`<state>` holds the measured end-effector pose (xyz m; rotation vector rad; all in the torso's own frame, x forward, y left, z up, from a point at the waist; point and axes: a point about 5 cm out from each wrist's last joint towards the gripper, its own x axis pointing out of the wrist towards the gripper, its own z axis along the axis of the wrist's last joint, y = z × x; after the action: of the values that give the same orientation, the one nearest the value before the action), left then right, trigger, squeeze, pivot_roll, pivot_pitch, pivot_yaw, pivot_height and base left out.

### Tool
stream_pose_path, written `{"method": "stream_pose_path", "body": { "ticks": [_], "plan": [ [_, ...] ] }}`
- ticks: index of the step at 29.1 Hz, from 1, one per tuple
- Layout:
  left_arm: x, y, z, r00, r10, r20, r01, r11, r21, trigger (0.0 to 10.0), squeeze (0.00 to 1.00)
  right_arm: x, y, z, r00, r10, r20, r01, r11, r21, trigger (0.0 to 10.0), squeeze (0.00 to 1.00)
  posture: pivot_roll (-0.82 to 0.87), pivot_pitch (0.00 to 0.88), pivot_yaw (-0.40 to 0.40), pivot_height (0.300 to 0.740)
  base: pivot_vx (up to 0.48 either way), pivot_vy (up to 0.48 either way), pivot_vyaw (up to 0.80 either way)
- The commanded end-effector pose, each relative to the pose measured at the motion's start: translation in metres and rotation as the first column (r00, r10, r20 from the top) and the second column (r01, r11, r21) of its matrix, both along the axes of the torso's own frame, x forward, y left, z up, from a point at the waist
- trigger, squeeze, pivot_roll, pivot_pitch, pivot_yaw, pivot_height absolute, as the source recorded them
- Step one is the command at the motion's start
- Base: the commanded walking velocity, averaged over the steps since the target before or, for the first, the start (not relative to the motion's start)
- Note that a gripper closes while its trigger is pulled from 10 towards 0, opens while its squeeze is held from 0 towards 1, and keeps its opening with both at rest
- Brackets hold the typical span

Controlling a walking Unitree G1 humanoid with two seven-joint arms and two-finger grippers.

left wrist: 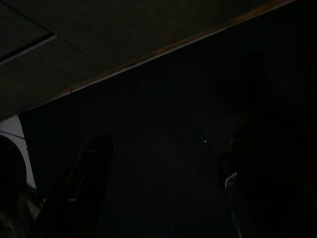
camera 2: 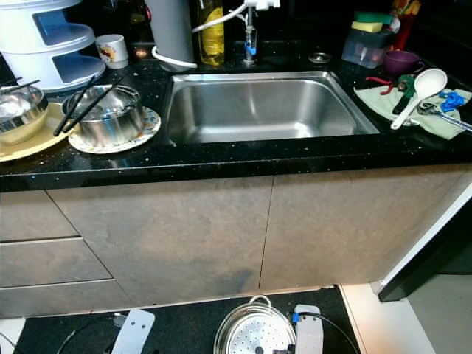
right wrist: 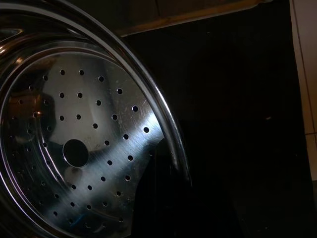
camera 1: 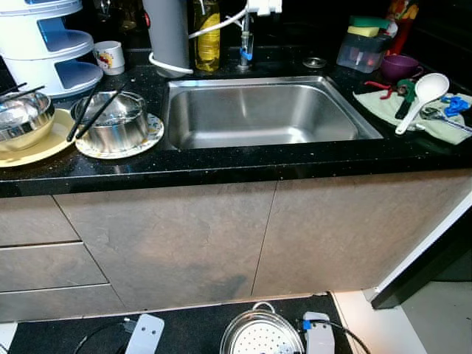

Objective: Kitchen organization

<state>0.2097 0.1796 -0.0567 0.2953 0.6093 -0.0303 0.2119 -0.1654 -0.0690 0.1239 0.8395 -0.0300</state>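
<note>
Right pincer (camera 1: 313,341) grips a perforated steamer tray (camera 1: 262,335) low before the sink (camera 1: 258,110); best lifted level over the bench (camera 1: 221,158).

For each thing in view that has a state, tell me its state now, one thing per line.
sink: empty, dry-looking.
steamer tray: held low before the cabinet by the right gripper.
left gripper: open, idle, holding nothing.
steel bowl: on a patterned plate, chopsticks across it.
second steel bowl: on a yellow plate.
white ladle: lying on a cloth.
cabinet door: closed.
</note>
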Motion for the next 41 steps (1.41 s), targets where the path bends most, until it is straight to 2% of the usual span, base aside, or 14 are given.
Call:
{"method": "stream_pose_path", "body": {
  "ticks": [1,3,6,8,10,13,18,21,24,26,27,30,34,41],
  "plan": [
    [-0.005,-0.003,-0.004,0.999,-0.032,-0.024,0.032,0.999,0.007,10.0,0.00,-0.023,-0.002,-0.014,0.995,0.007,-0.101,-0.008,1.000,-0.010,10.0,0.00,-0.08,0.194,-0.023,0.740,0.000,0.000,0.00],
    [-0.004,-0.004,-0.003,0.999,-0.038,-0.022,0.038,0.999,0.008,10.0,0.00,-0.021,-0.002,-0.013,0.995,0.005,-0.098,-0.006,1.000,-0.011,10.0,0.00,-0.08,0.194,-0.023,0.740,0.000,0.000,0.00],
    [0.007,-0.011,0.005,0.995,-0.091,0.028,0.091,0.996,0.002,10.0,0.00,-0.008,-0.003,-0.004,0.999,0.022,-0.027,-0.022,1.000,0.018,10.0,0.00,-0.10,0.163,-0.003,0.740,0.000,0.000,0.00],
    [0.023,-0.020,0.017,0.988,-0.121,0.096,0.123,0.992,-0.008,10.0,0.00,0.010,-0.005,0.008,0.997,0.052,0.061,-0.055,0.997,0.049,10.0,0.00,-0.11,0.177,0.011,0.740,0.000,0.000,0.00],
    [0.030,-0.021,0.022,0.984,-0.127,0.125,0.129,0.992,-0.007,10.0,0.00,0.016,-0.005,0.013,0.993,0.069,0.093,-0.075,0.995,0.061,10.0,0.00,-0.16,0.173,0.035,0.740,0.000,0.000,0.00],
    [0.048,-0.026,0.044,0.956,-0.163,0.245,0.173,0.985,-0.022,10.0,0.00,0.037,-0.004,0.036,0.963,0.107,0.249,-0.140,0.983,0.117,10.0,0.00,-0.15,0.148,0.009,0.740,0.000,0.000,0.00],
    [0.062,-0.021,0.066,0.941,-0.115,0.318,0.147,0.986,-0.078,10.0,0.00,0.050,0.008,0.054,0.917,0.187,0.351,-0.248,0.959,0.137,10.0,0.00,-0.13,0.139,-0.020,0.740,0.000,0.000,0.00],
    [0.064,-0.015,0.075,0.933,-0.085,0.350,0.128,0.987,-0.101,10.0,0.00,0.061,0.012,0.064,0.900,0.189,0.393,-0.260,0.956,0.136,10.0,0.00,-0.10,0.124,-0.023,0.740,0.000,0.000,0.00],
    [0.060,-0.013,0.063,0.955,-0.026,0.295,0.071,0.987,-0.142,10.0,0.00,0.065,0.008,0.061,0.921,0.141,0.362,-0.195,0.974,0.116,10.0,0.00,-0.10,0.109,-0.026,0.740,0.000,0.000,0.00],
    [0.049,-0.008,0.038,0.990,0.018,0.139,-0.006,0.996,-0.084,10.0,0.00,0.058,0.007,0.048,0.952,0.139,0.274,-0.163,0.984,0.066,10.0,0.00,-0.10,0.111,-0.029,0.740,0.000,0.000,0.00],
    [0.048,-0.009,0.037,0.991,0.021,0.132,-0.011,0.997,-0.075,10.0,0.00,0.055,0.007,0.045,0.954,0.148,0.259,-0.167,0.984,0.054,10.0,0.00,-0.10,0.111,-0.029,0.740,0.000,0.000,0.00],
    [0.049,-0.018,0.041,0.986,-0.018,0.168,0.031,0.997,-0.074,10.0,0.00,0.049,0.007,0.040,0.958,0.180,0.224,-0.186,0.983,0.008,10.0,0.00,-0.10,0.115,-0.031,0.740,0.000,0.000,0.00],
    [0.048,-0.019,0.043,0.983,-0.042,0.181,0.052,0.997,-0.050,10.0,0.00,0.048,0.010,0.039,0.959,0.183,0.218,-0.190,0.982,0.012,10.0,0.00,-0.10,0.113,-0.030,0.740,0.000,0.000,0.00],
    [0.055,0.002,0.058,0.968,-0.026,0.249,0.029,0.999,-0.012,10.0,0.00,0.051,0.022,0.040,0.958,0.186,0.220,-0.196,0.980,0.025,10.0,0.00,-0.08,0.112,-0.040,0.740,0.000,0.000,-0.78]
  ]
}}
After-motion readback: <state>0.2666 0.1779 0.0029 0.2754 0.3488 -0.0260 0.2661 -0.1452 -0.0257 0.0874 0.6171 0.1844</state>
